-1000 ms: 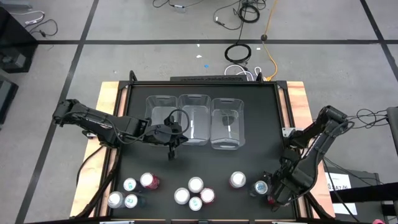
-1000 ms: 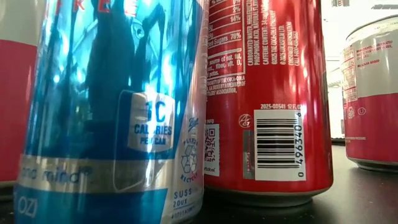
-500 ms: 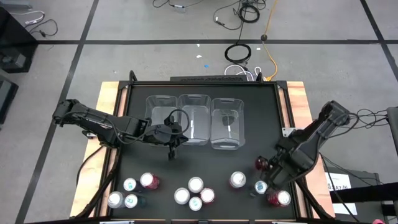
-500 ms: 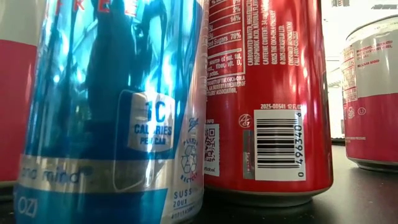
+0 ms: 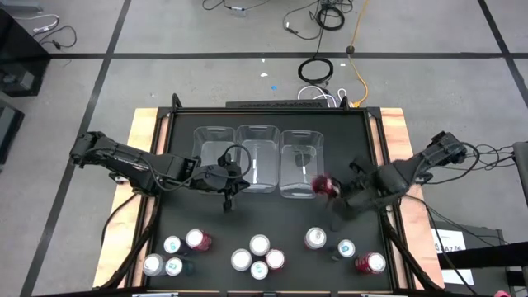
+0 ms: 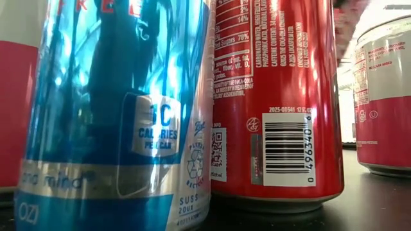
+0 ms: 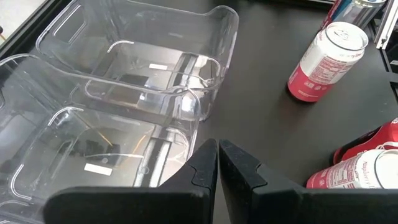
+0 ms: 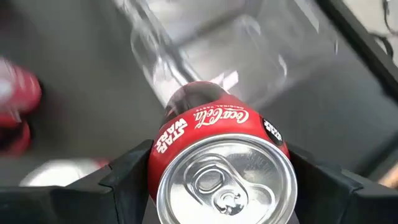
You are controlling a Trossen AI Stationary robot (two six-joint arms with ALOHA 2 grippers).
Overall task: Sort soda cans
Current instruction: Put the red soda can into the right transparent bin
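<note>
The right gripper (image 5: 330, 188) is clamped around a red can (image 8: 219, 155), its jaws spread wide by the can's body, and carries it just beside the corner of the right-hand bin (image 5: 299, 165). The left gripper (image 7: 217, 163) has its fingers pressed together on nothing and hangs in front of the left bin (image 5: 213, 142) and middle bin (image 5: 257, 136). All three clear bins look empty, though their glare makes that hard to swear to, so sorting has barely begun. The other soda cans (image 5: 259, 244) stand in clusters along the near edge of the table (image 5: 346, 136): silver-blue, pinkish and red ones mixed together, nearly all left to place
</note>
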